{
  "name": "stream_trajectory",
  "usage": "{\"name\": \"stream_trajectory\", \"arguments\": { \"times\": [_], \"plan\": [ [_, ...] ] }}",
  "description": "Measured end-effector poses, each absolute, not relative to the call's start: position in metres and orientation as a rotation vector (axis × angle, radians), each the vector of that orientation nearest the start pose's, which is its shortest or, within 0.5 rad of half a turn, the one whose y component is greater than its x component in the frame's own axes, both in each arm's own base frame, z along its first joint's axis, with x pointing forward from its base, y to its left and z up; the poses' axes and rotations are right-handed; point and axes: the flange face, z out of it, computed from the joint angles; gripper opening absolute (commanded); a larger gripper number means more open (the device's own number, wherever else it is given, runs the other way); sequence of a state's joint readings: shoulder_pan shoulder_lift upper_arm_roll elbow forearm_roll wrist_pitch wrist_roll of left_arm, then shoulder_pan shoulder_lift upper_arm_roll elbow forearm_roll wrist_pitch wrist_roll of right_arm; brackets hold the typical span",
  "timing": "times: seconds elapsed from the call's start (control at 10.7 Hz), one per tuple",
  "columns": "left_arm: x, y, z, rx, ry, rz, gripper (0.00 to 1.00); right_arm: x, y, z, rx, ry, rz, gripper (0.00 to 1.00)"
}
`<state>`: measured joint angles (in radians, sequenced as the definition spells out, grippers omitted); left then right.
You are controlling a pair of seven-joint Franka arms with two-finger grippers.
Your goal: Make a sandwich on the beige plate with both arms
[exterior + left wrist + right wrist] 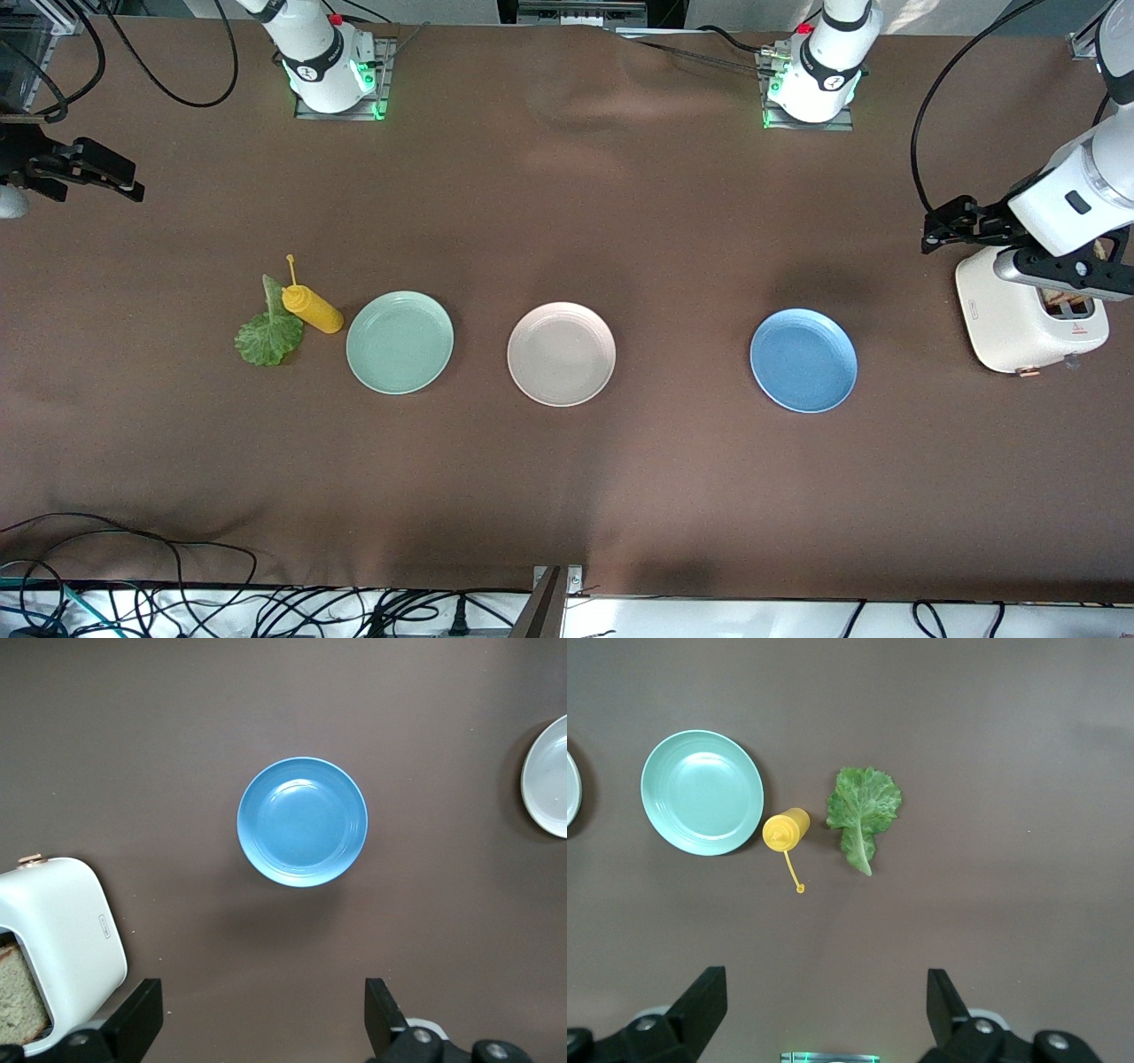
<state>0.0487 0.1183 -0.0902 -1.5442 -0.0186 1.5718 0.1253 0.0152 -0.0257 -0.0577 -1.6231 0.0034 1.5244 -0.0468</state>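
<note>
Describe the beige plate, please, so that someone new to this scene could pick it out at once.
Three round plates lie in a row across the brown table. The beige plate is the middle one, between the mint-green plate toward the right arm's end and the blue plate toward the left arm's end. It alone is pale pinkish-beige, and it is empty.

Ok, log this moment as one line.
round beige plate: bare | green lettuce leaf: on table beside yellow squeeze bottle | bread: in white toaster | left gripper: open, high | right gripper: open, high

Matt brown cloth table (pixel 567 496)
</note>
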Motion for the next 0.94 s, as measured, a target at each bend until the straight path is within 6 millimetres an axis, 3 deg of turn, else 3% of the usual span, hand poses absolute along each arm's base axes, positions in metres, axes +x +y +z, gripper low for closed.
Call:
{"name": "stream_trajectory", "arguments": {
  "times": [0.28, 0.94],
  "plan": [
    [0.592, 0.003, 0.550, -3.168, 0.196, 0.198, 1.00, 0.540, -0.023, 0.610, -3.131, -0.006, 0.113, 1.00],
    [0.592, 0.001, 0.550, -3.169, 0.201, 0.197, 1.00, 0.540, -0.024, 0.610, -3.131, -0.004, 0.116, 1.00]
  ]
}}
